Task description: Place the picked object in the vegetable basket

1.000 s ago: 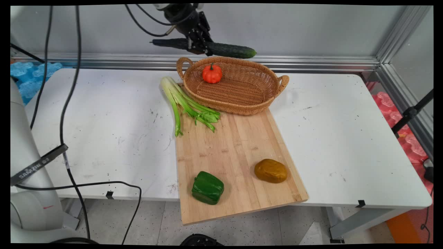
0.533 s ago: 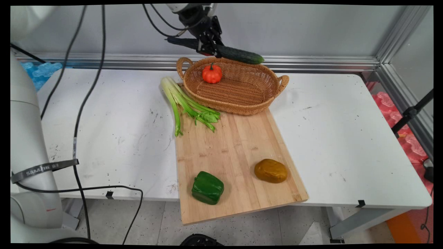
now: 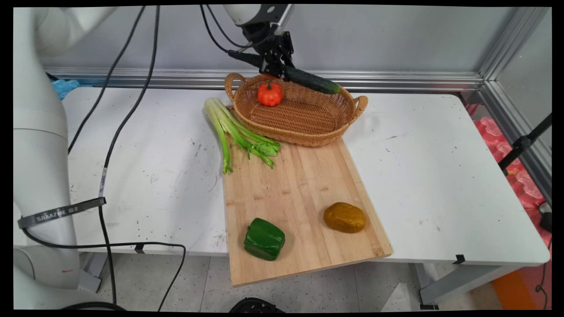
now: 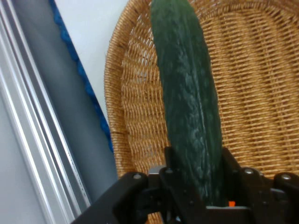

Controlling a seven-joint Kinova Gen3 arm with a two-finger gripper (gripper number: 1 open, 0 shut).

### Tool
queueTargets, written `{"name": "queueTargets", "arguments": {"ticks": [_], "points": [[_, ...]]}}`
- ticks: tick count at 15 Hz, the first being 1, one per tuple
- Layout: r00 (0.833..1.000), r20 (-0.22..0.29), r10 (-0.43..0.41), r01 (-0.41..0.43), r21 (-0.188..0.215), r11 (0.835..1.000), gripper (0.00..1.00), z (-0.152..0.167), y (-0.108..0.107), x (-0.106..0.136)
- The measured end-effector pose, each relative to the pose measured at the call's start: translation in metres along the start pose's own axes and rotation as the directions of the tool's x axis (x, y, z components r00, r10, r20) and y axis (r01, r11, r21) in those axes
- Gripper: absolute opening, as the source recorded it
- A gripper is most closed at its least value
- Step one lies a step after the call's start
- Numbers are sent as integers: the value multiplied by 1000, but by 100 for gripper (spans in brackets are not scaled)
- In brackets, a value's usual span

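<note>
My gripper (image 3: 276, 69) is shut on a long dark green cucumber (image 3: 312, 80) and holds it tilted over the back rim of the wicker basket (image 3: 335, 132). In the hand view the cucumber (image 4: 189, 98) runs up from between the fingers, above the woven basket (image 4: 247, 84). A small orange pumpkin (image 3: 269, 93) sits inside the basket at its left end, just below the gripper.
A celery bunch (image 3: 233, 131) lies left of the basket, partly on the wooden cutting board (image 3: 299, 193). A green bell pepper (image 3: 264, 238) and a brown potato (image 3: 344, 217) rest on the board's near end. Black cables (image 3: 114, 132) hang at the left. A metal rail (image 3: 396, 79) borders the table's back.
The gripper has carried the cucumber to the right and down, from above the basket's back left toward its back rim, and the cucumber now tilts down to the right.
</note>
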Motion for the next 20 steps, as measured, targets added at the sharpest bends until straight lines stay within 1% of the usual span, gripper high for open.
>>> {"name": "queueTargets", "arguments": {"ticks": [7,14,15,20], "points": [[998,7,55,-55,-32,998,0,38,-11,-11],[997,-8,72,-72,-52,996,0,60,-12,-14],[997,-12,73,-74,-54,996,100,61,-12,-13],[997,-24,76,-77,-54,996,100,61,-12,-10]]}}
